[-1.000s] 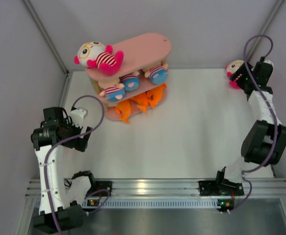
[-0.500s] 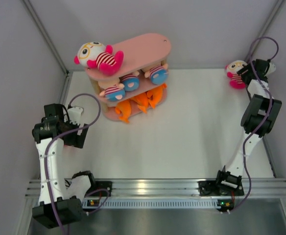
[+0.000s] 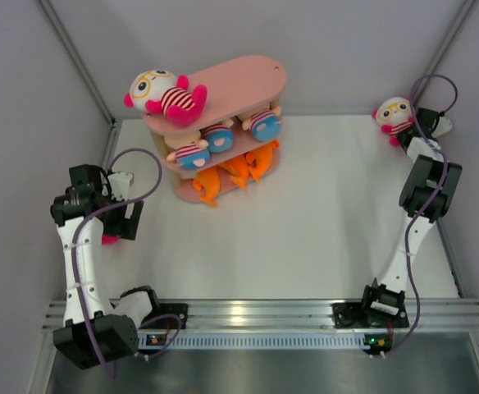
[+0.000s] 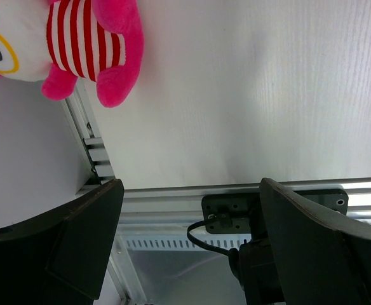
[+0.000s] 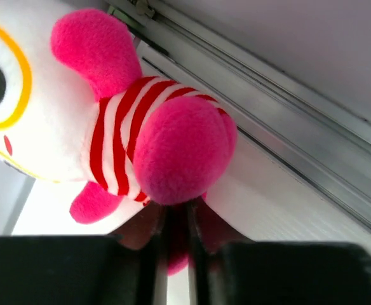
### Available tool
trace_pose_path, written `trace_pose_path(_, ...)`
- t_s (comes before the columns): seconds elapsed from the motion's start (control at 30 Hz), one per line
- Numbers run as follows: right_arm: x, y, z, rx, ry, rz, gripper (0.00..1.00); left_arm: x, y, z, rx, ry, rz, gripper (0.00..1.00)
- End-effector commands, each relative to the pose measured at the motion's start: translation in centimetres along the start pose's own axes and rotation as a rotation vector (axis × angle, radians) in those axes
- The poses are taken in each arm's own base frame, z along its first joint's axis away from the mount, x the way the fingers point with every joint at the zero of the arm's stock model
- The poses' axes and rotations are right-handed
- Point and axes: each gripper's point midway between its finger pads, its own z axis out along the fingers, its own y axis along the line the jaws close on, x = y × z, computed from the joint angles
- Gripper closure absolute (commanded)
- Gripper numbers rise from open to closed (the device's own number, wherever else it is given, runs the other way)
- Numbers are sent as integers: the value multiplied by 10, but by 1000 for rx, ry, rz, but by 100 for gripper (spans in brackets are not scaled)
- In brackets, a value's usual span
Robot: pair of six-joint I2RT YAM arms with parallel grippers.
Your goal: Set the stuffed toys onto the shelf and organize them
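Plush like this is light, soft and squashy, so none of these toys needs much force, and a pinch sinks in rather than slipping off. The right claw [image 5: 176,244] is clenched on a magenta limb of the white-headed doll [image 3: 394,115] at the far right corner of the surface [image 3: 321,222]; the right wrist view shows the fingers closed together with pink fabric squeezed between them. Held by one limb, the big head will probably dangle and swing, so a grip across the striped torso would carry it steadier, though the limb hold should be enough for so light a toy.

The left claw [image 4: 185,248] is released, its fingers spread wide with nothing between them. A second glasses doll [image 4: 65,44] lies just ahead of it against the left wall, on the surface; its striped middle looks like the best place to take hold, being narrower than the head.

On the pink shelf [image 3: 248,78] another glasses doll [image 3: 164,94] lies at the left end of the top board, striped dolls with blue bottoms [image 3: 223,135] fill the middle tier, and orange sharks [image 3: 235,172] sit on the bottom one. The right part of the top board is bare.
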Motion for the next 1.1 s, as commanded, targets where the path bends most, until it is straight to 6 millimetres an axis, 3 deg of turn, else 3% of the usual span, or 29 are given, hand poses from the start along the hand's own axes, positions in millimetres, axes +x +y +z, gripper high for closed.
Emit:
trace_pose_path(0.0, -20, -5, -3, 5, -52, -15, 93, -14, 6, -11, -32, -70, -16, 6)
trace_pose_path(0.07, -34, 8, -22, -43, -74, -32, 100, -13, 5, -12, -29, -77, -15, 6)
trace_pose_path(0.13, -46, 20, -41, -85, -103, -43, 100, -12, 2, -13, -24, -89, -16, 6)
trace_pose_path(0.17, -61, 35, -63, -139, -135, -39, 100, -10, 1, -11, -17, -86, -16, 6)
trace_pose_path(0.23, -70, 47, -87, -183, -141, -29, 100, -7, -2, -11, -17, -94, -20, 6)
trace_pose_path(0.33, -94, 79, -154, -307, -174, 5, 100, 5, -6, -7, -18, -79, -24, 6)
trace_pose_path(0.43, -102, 120, -207, -462, -163, 9, 100, 17, -5, -3, -47, -58, -15, 6)
trace_pose_path(0.47, -108, 139, -235, -525, -162, -10, 100, 21, -4, -2, -57, -52, -11, 6)
trace_pose_path(0.53, -98, 168, -265, -578, -115, -73, 100, 29, 1, 0, -97, -36, 0, 6)
trace_pose_path(0.57, -91, 196, -296, -636, -70, -102, 100, 30, 1, 1, -99, -42, 8, 6)
trace_pose_path(0.67, -84, 241, -356, -761, -38, -111, 100, 30, -3, 2, -88, -63, 17, 5)
trace_pose_path(0.7, -61, 259, -378, -807, 9, -107, 100, 26, -9, 3, -57, -97, 24, 5)
trace_pose_path(0.73, -60, 268, -399, -838, 0, -95, 100, 24, -15, 4, -25, -115, 31, 5)
trace_pose_path(0.77, -31, 288, -425, -895, 50, -104, 100, 22, -16, 4, -15, -125, 41, 5)
trace_pose_path(0.83, -14, 303, -453, -946, 87, -73, 100, 19, -20, 5, 7, -144, 56, 5)
trace_pose_path(0.87, 5, 315, -477, -984, 113, -75, 100, 20, -21, 6, 13, -142, 71, 5)
trace_pose_path(0.93, 18, 325, -494, -987, 104, -58, 100, 18, -20, 7, 12, -149, 83, 5)
trace_pose_path(0.97, 38, 334, -513, -1011, 130, -68, 100, 19, -21, 8, 9, -147, 89, 5)
trace_pose_path(1.07, 54, 346, -531, -1007, 129, 7, 100, 14, -24, 7, 7, -175, 121, 5)
